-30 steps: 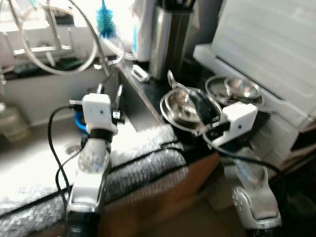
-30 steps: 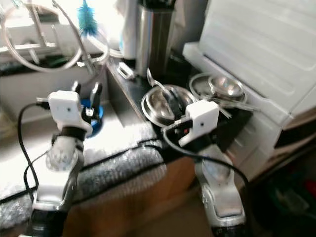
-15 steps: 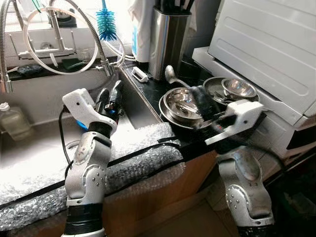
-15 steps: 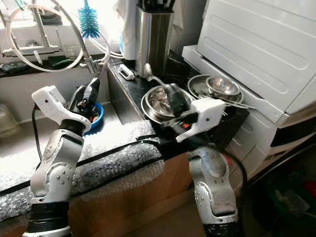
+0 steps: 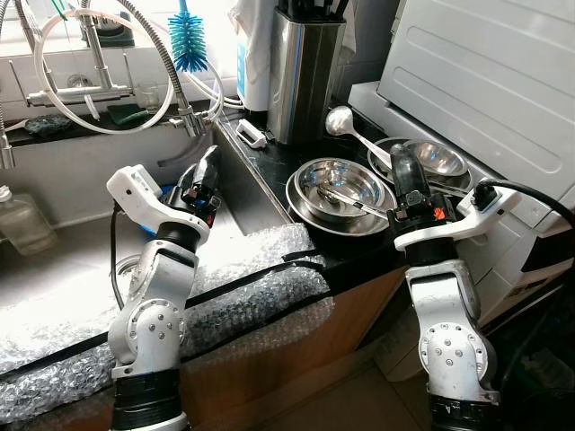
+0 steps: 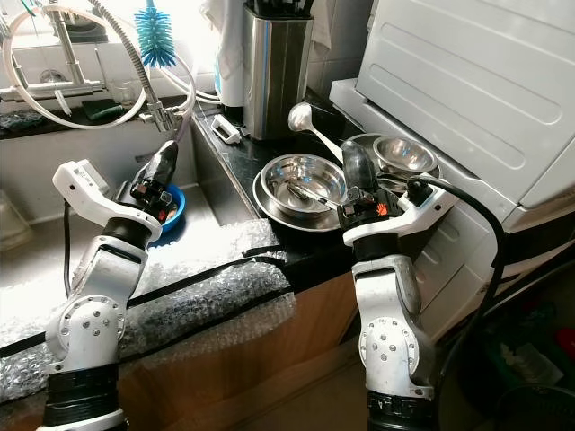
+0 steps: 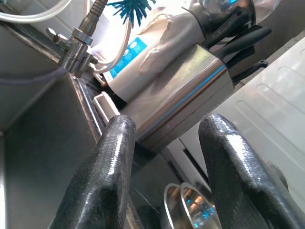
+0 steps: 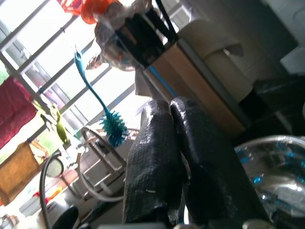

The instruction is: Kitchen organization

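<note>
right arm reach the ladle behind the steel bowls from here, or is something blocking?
Yes, it already has. The right end effector, shut on the ladle's handle, hovers beside the steel bowls. It does not need to open first.

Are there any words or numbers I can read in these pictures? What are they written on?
None can be read.
The white bottle with a blue label behind the tall steel knife holder has print, but it is too blurred to read.
The small lit marks on the right tool's wrist are too small to read.
</note>
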